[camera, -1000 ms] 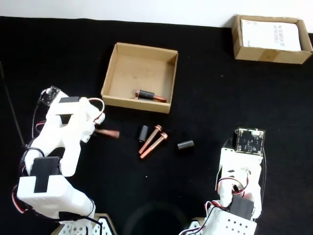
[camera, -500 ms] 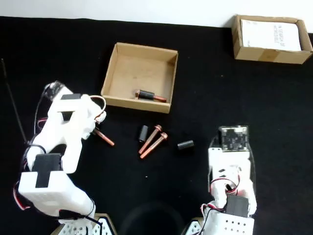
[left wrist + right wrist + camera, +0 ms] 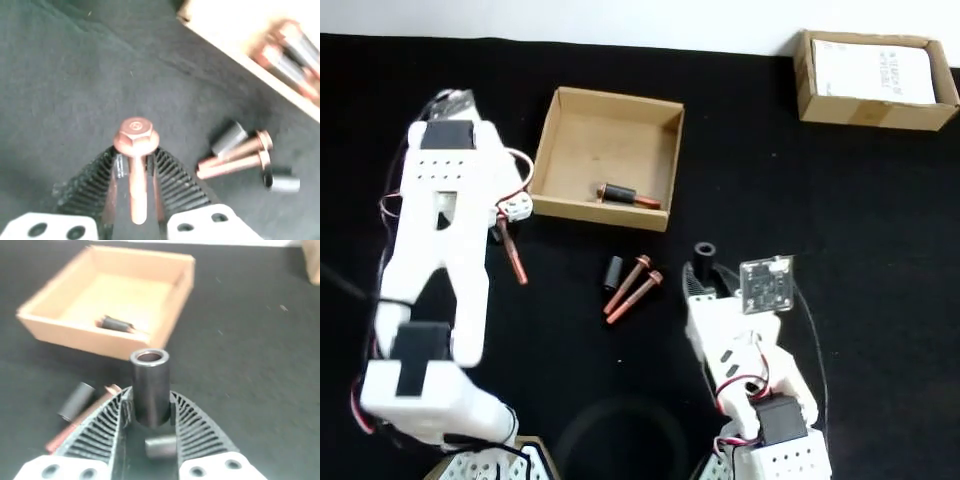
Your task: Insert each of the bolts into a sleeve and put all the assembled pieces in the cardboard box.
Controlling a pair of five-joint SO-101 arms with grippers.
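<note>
**Mid-air mate: bolt into sleeve, alignment first**

Left gripper is pinched on a copper bolt just under the hex head, with the shank running back between the jaws. It sits over the left half of the tabletop. Right gripper is clamped on a black sleeve, upright with the bore open on top, right of centre and toward the near edge.

How I'd run it:
- Lead with the shank end, not the head. Rotate the left wrist until the bolt axis lines up with the bore.
- Keep the right arm still as the fixture and move only the left.
- Approach slowly along the axis. The fit looks close, so a tilted entry will likely jam or twist the sleeve in its grip.
- Release the bolt only once the head seats on the rim.

The cardboard box sits toward the far edge with two assembled pieces in it. Two spare sleeves and two loose bolts lie mid-tabletop, so keep the arms clear of them.
</note>
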